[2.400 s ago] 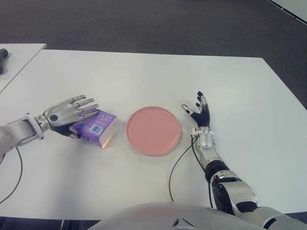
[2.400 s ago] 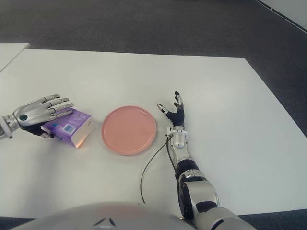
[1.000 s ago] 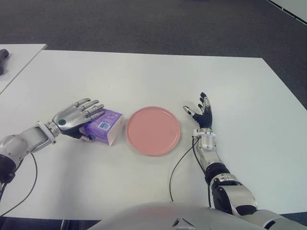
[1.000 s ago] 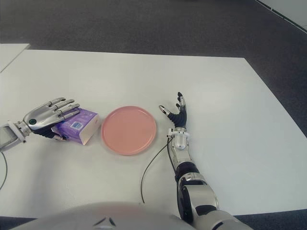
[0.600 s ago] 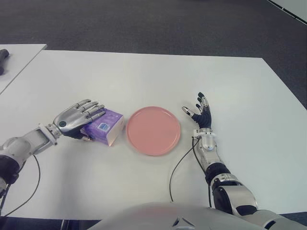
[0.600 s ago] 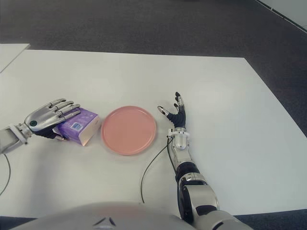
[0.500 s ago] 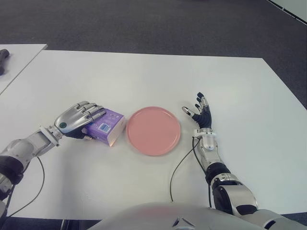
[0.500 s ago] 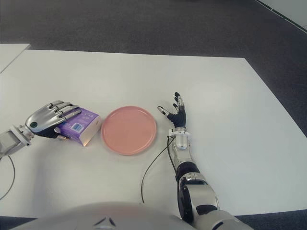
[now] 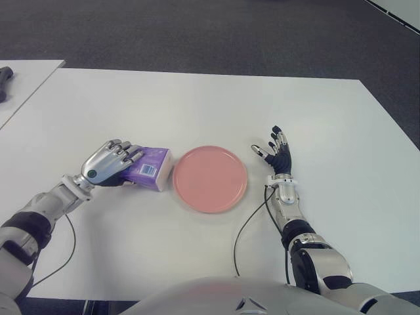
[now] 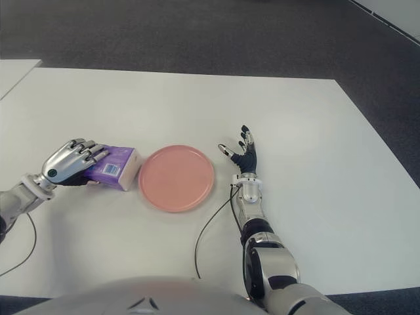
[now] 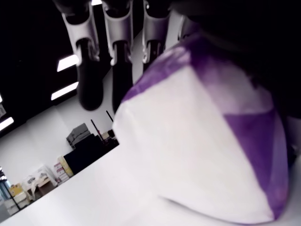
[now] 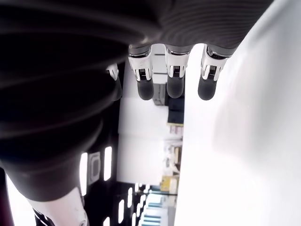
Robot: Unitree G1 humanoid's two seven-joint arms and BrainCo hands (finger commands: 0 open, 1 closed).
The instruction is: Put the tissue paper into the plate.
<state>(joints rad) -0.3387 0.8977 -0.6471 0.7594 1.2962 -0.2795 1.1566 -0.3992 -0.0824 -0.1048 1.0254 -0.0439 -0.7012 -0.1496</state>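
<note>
Left hand (image 9: 108, 163) curls over the purple tissue pack (image 9: 152, 168), at 9 o'clock of the pink plate (image 9: 210, 178), nearly touching its rim. Grip looks shallow; lifted, the pack may slip onto the surface (image 9: 197, 105). Right hand (image 9: 277, 154) shows open at 3 o'clock.

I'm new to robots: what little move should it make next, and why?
Probably lift the purple tissue pack and carry it right over the round pink plate. The left hand is curled on it just beside the plate's rim; the right hand shows open beyond the plate.
</note>
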